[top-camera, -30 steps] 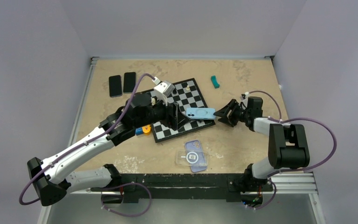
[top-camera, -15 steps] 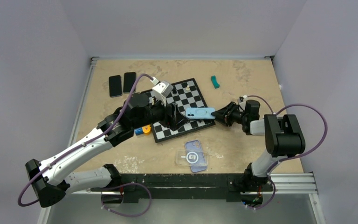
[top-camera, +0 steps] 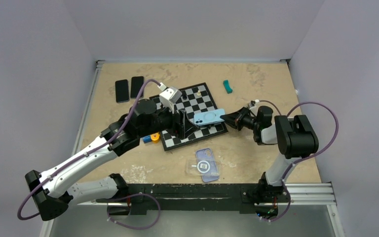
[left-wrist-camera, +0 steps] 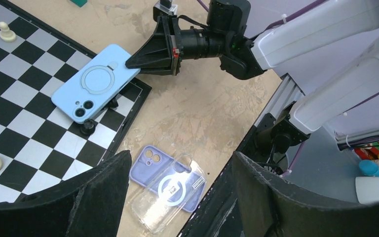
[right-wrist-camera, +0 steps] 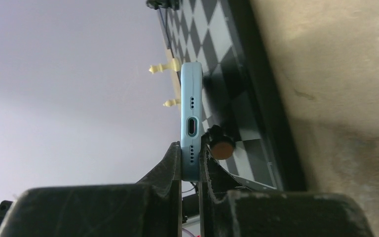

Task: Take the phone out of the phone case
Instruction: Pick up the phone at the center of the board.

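A light blue phone case point(top-camera: 208, 117) with the phone in it lies back up over the chessboard's right edge, showing a ring and two camera lenses point(left-wrist-camera: 96, 81). My right gripper point(top-camera: 225, 118) is shut on its bottom end. In the right wrist view the fingers point(right-wrist-camera: 175, 158) clamp both faces beside the charging port point(right-wrist-camera: 191, 126). Black chess pieces point(left-wrist-camera: 86, 127) sit under the case. My left gripper point(top-camera: 184, 123) is just left of the case, open, with nothing between its fingers point(left-wrist-camera: 103, 182).
The chessboard point(top-camera: 177, 139) holds a few pale pieces point(left-wrist-camera: 6, 32). A clear case on a purple case point(top-camera: 206, 165) lies near the front edge. Two black phones point(top-camera: 129, 89) are at the back left, a teal piece point(top-camera: 227, 87) at the back right, an orange-blue toy point(top-camera: 152, 138) by the board.
My right gripper moved left onto the case's bottom end and shut on it. The case shifted slightly left and turned. The left arm barely moved.
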